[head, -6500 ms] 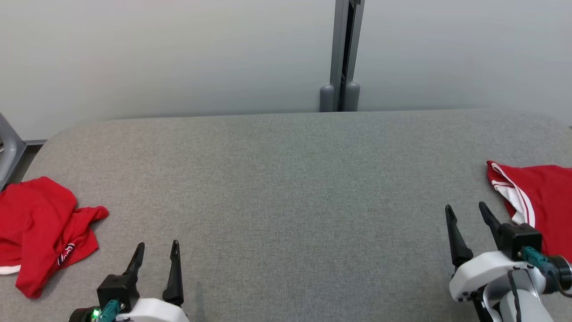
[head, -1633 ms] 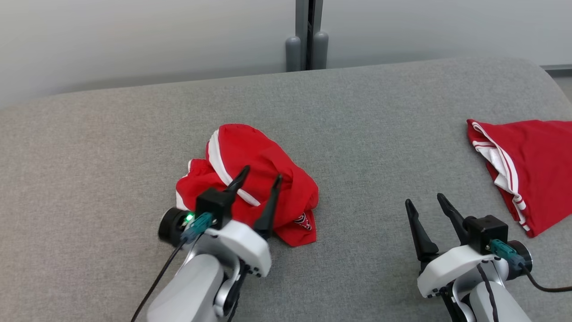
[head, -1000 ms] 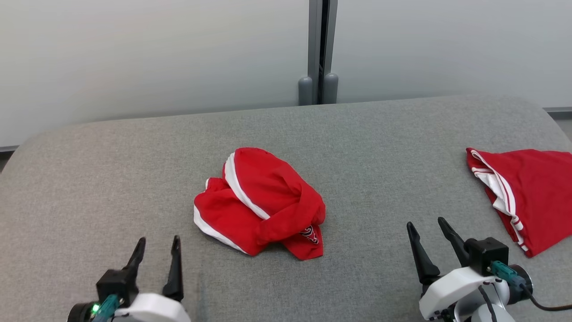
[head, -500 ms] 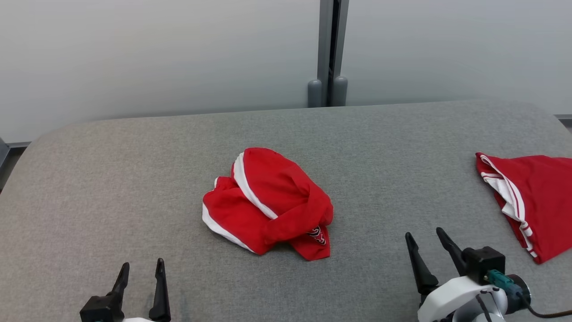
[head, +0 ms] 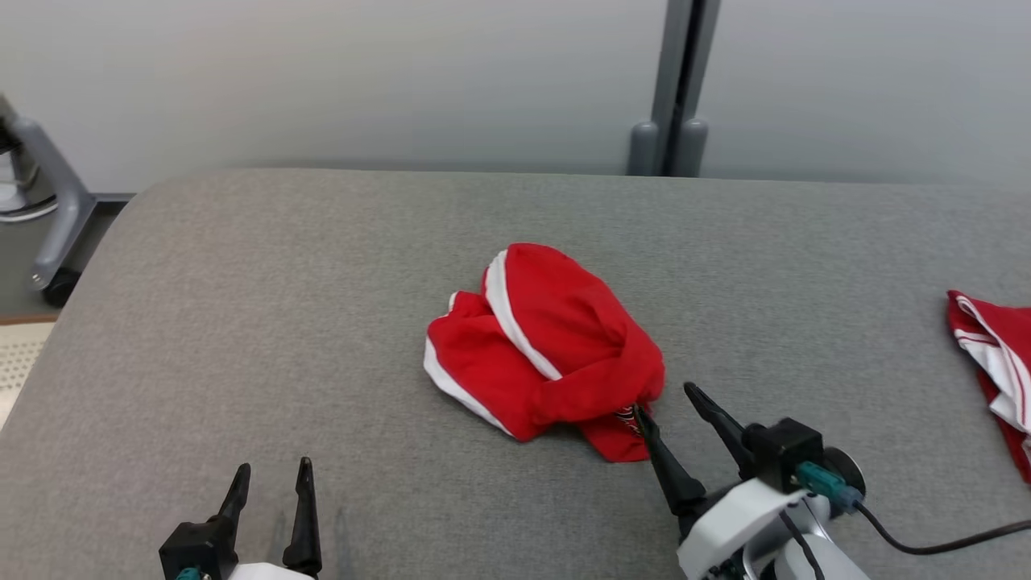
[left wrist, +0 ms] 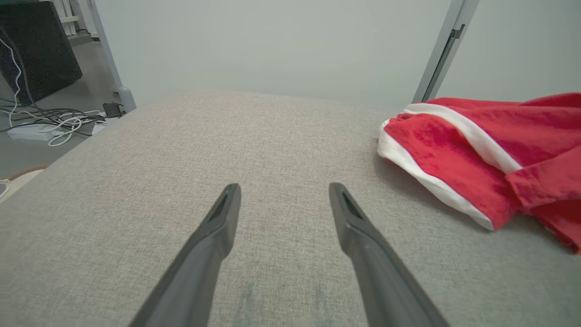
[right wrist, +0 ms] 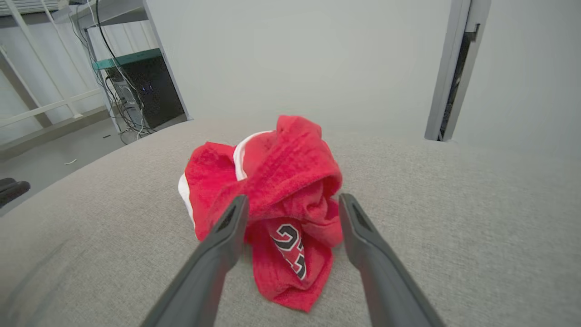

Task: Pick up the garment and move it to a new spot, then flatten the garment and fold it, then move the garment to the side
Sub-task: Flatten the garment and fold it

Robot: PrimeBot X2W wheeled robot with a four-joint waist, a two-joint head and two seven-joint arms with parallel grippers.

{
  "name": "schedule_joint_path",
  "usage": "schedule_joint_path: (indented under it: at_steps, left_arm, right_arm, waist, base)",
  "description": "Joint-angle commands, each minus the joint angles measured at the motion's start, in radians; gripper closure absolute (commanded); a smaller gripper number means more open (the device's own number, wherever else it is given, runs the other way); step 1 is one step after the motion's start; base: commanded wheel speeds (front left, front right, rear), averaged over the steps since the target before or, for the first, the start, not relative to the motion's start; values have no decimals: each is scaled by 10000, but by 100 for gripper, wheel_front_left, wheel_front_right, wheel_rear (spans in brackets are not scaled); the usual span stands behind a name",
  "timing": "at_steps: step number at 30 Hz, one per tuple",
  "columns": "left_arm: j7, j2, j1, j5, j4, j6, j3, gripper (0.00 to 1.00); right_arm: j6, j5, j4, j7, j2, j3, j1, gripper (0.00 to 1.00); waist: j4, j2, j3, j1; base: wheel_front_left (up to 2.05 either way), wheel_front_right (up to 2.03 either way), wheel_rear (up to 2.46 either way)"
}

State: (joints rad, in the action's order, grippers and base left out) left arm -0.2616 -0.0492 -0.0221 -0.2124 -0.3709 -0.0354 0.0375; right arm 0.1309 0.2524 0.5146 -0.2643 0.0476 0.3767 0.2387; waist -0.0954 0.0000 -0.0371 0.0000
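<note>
The garment [head: 548, 346] now lies mid-way across the tabletop [head: 242, 322], no longer at its left edge. The left gripper [head: 274, 464] has drawn back near left. The right gripper [head: 662, 398] has come in, its fingers [head: 660, 455] straddling the garment's near right corner.

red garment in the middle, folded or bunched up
Bunched up: the red garment sits in a rumpled heap on the grey surface, layers twisted together.
</note>
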Motion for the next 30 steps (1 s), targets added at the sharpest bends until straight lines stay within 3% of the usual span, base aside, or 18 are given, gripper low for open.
schedule_joint_path:
  at_steps: [1,13,14,15,16,17,22,30]
  left_arm:
    - [-45,-38,167,-35,-22,-24,-7,0]
    - [-45,-34,344,-169,-8,-73,270,0]
    - [-45,-36,357,-167,-5,-78,266,0]
    - [-45,-35,371,-168,5,-83,257,0]
    - [-45,-35,376,-177,12,-93,254,0]
    - [-45,-35,379,-173,13,-97,266,0]
    - [-45,-37,388,-265,-53,-49,437,0]
    - [-45,-38,542,-449,-337,63,1184,0]
  right_arm:
    - [-4,67,-70,5,67,150,249,0]
    - [-4,583,985,3,70,437,913,0]
    - [-4,588,1035,5,68,444,974,8]
    - [-4,624,1082,5,67,443,1038,40]
    - [-4,638,1128,3,67,448,1110,78]
    - [-4,671,1175,5,67,430,1175,100]
    - [-4,584,722,3,61,696,1787,100]
    - [-4,1245,-43,2,53,2233,4634,100]
  waist:
    - [-304,0,-108,0]
    - [-1030,0,-419,0]
    - [-1050,0,-443,0]
    - [-1069,0,-465,0]
    - [-1088,0,-483,0]
    - [-1108,0,-498,0]
    - [-1253,0,-405,0]
    - [-1989,0,-103,0]
  base:
    - [0,0,0]
    - [0,0,0]
    - [0,0,0]
    - [0,0,0]
    - [0,0,0]
    - [0,0,0]
    - [0,0,0]
    - [0,0,0]
